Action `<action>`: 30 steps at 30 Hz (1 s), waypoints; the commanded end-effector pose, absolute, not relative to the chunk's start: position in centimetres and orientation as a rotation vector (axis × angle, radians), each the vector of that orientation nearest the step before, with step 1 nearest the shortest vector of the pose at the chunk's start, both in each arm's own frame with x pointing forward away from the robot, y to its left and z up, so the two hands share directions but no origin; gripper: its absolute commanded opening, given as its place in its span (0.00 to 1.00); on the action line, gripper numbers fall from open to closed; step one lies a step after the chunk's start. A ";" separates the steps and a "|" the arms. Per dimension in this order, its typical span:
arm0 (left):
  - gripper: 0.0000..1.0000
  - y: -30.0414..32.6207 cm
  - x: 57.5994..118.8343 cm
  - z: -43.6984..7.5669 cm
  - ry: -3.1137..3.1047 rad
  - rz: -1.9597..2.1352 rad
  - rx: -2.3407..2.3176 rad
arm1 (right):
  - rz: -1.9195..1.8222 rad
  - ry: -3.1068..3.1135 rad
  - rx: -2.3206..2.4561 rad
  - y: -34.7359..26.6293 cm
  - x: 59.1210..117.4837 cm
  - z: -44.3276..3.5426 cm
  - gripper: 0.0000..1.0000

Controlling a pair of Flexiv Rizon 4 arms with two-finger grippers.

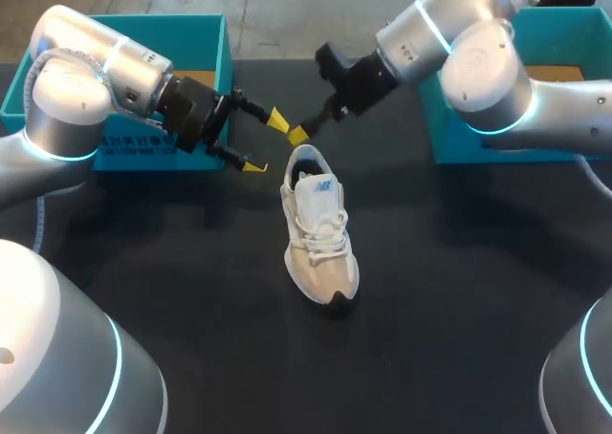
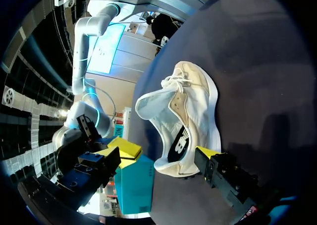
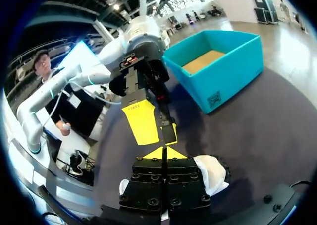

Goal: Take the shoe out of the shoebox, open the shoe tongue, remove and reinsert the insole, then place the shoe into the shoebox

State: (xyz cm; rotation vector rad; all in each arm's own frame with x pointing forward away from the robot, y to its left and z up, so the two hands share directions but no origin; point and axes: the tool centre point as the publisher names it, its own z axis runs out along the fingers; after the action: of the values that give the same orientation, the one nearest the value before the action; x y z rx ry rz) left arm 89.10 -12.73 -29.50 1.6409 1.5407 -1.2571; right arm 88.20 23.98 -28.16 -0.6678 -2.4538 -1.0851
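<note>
The white mesh shoe (image 1: pixel 318 233) lies on the black table, heel toward the far side and tongue pulled up. My left gripper (image 1: pixel 265 143) hangs open just left of the heel, and in the left wrist view (image 2: pixel 166 153) the heel sits between its spread yellow tips without touching them. The shoe (image 2: pixel 190 118) stretches out ahead of those fingers. My right gripper (image 1: pixel 298 134) hovers just above the heel collar, shut, with its tips (image 3: pixel 162 154) pressed together and nothing visible between them. Part of the shoe (image 3: pixel 210 173) shows beneath it, and the left gripper (image 3: pixel 156 128) is straight ahead.
A teal shoebox (image 1: pixel 206 47) stands at the far left behind my left arm, also visible as an open box (image 3: pixel 223 76). A second teal box (image 1: pixel 564 32) sits at the far right under my right arm. Bare black table lies around and in front of the shoe.
</note>
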 end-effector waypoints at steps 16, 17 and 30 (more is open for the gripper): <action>1.00 -12.7 89.0 -29.5 1.542 -1.253 1.641 | -1.011 -2.585 -0.875 21.8 86.8 -25.8 0.00; 1.00 -12.7 89.0 -29.5 1.542 -1.253 1.641 | -1.011 -2.585 -0.875 21.8 86.8 -25.8 0.00; 1.00 -12.4 88.9 -28.5 1.530 -1.250 1.647 | -0.982 -2.579 -1.087 22.1 87.8 -27.1 0.00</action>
State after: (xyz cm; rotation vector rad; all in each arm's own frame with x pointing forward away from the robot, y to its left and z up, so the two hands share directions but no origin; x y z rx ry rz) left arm 89.12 -12.72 -29.02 1.6396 1.5269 -1.2588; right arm 87.98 21.31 -26.34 -1.0001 -2.5499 -1.0186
